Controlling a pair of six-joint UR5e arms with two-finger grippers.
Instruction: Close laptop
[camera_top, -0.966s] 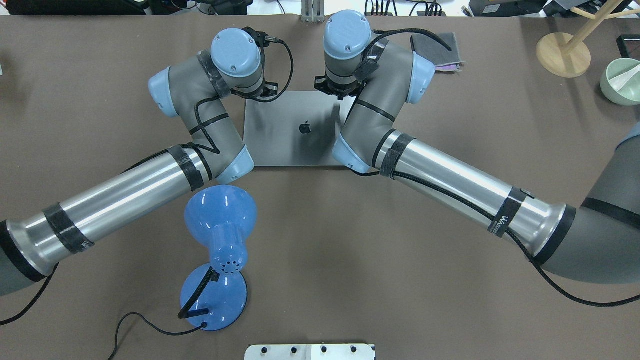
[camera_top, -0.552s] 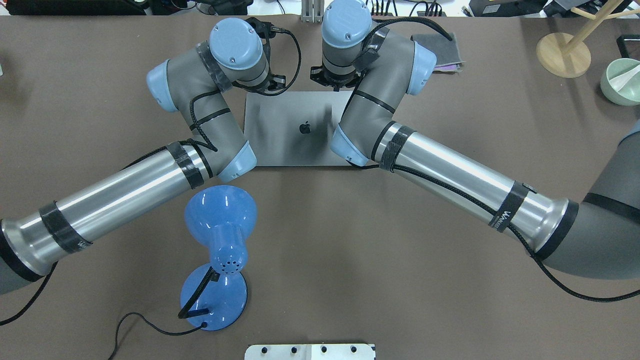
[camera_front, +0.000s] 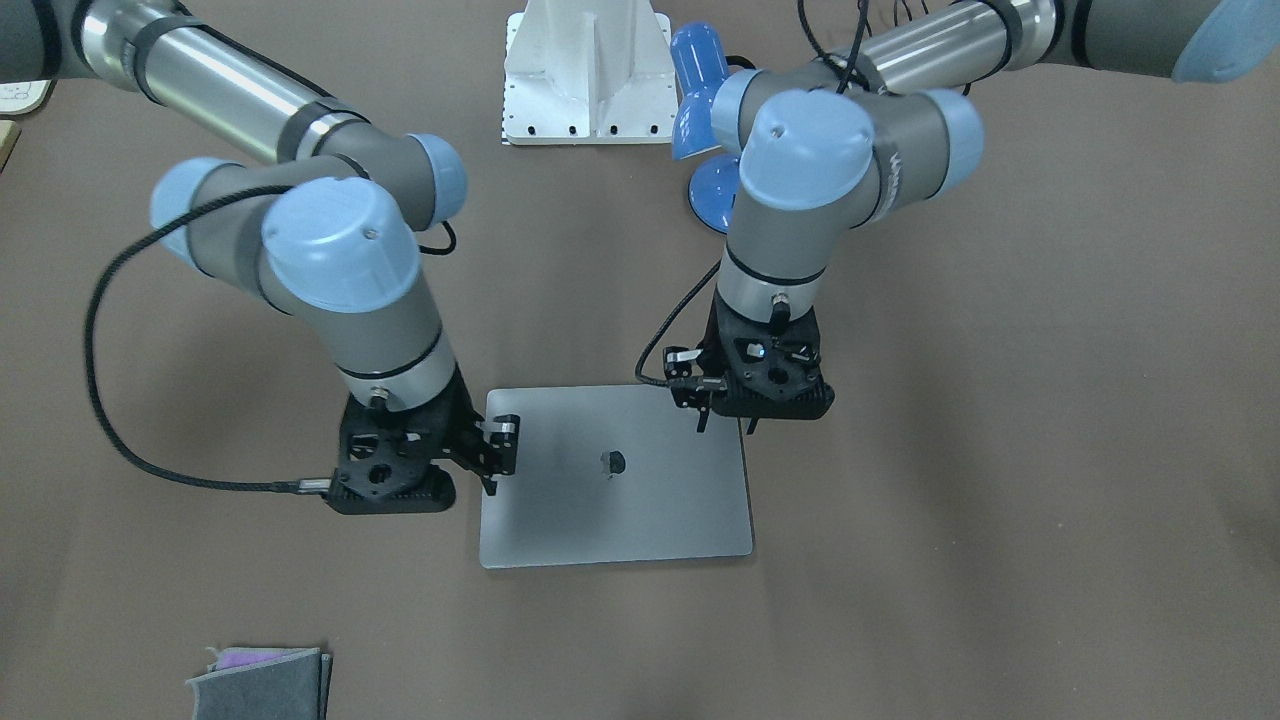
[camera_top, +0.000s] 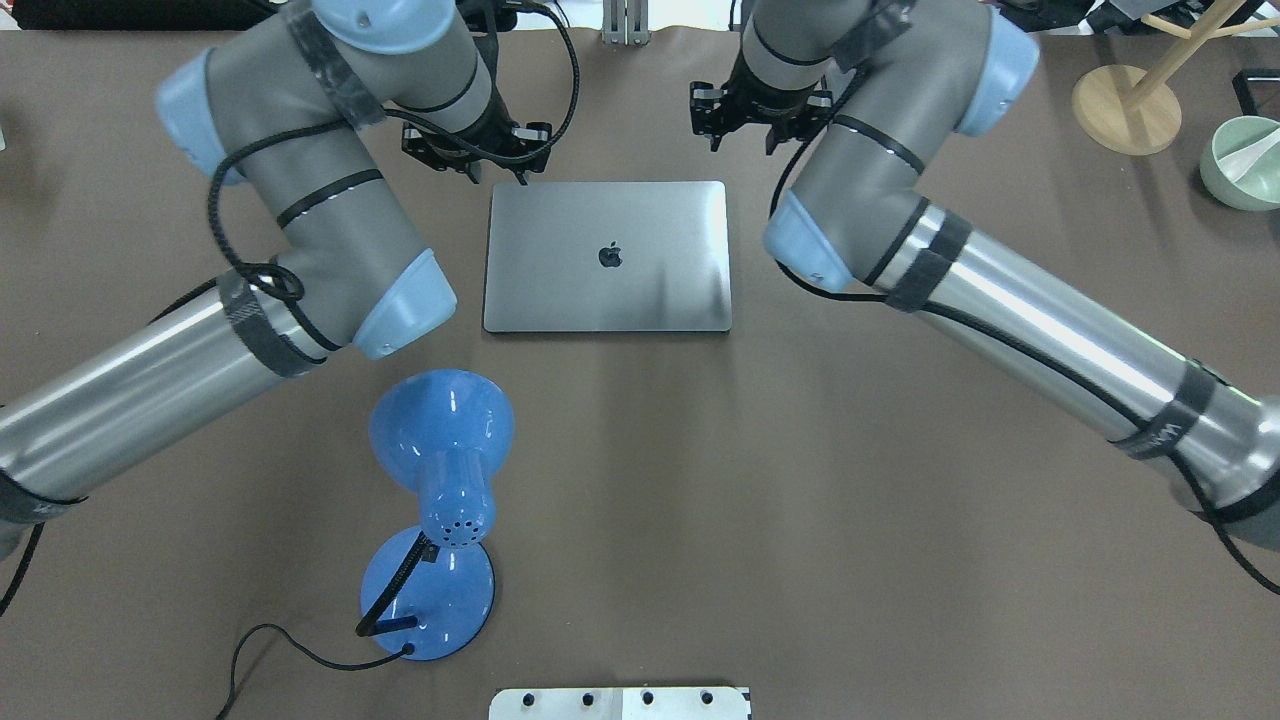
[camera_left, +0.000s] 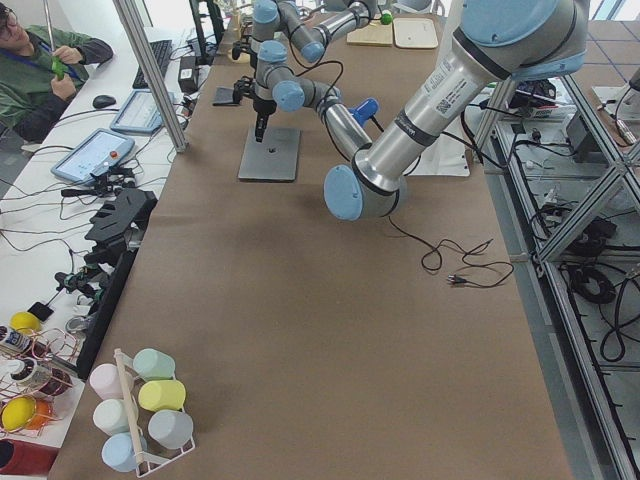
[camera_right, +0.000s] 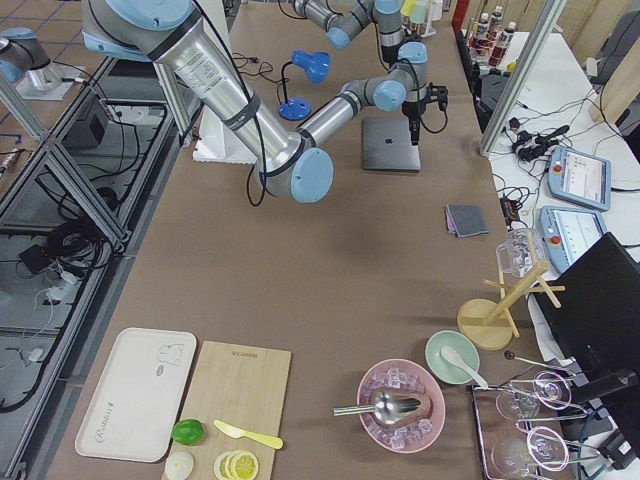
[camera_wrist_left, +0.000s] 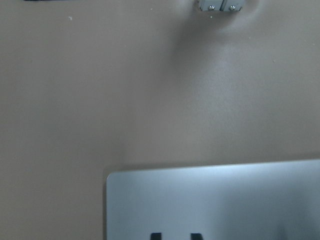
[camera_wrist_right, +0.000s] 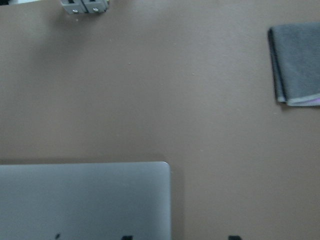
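Observation:
The laptop (camera_top: 608, 256) lies shut and flat on the brown table, grey lid up with the dark apple logo showing; it also shows in the front view (camera_front: 615, 480). My left gripper (camera_top: 497, 165) hangs above the table just past the lid's far left corner and touches nothing. In the left wrist view its fingertips (camera_wrist_left: 156, 235) stand a little apart over the lid (camera_wrist_left: 215, 200). My right gripper (camera_top: 745, 140) hangs above the table past the far right corner, also empty. Its fingertips (camera_wrist_right: 232, 237) show apart at the frame's bottom edge, beside the lid's corner (camera_wrist_right: 85, 200).
A blue desk lamp (camera_top: 440, 480) with its cable stands near the laptop's front left. A folded grey cloth (camera_front: 260, 682) lies beyond the right gripper. A wooden stand (camera_top: 1125, 108) and a green bowl (camera_top: 1240, 165) sit at the far right.
Both arms have risen and swung outward, off the laptop. The grippers left the lid's far edge and now hang past its far corners. The laptop has not moved.

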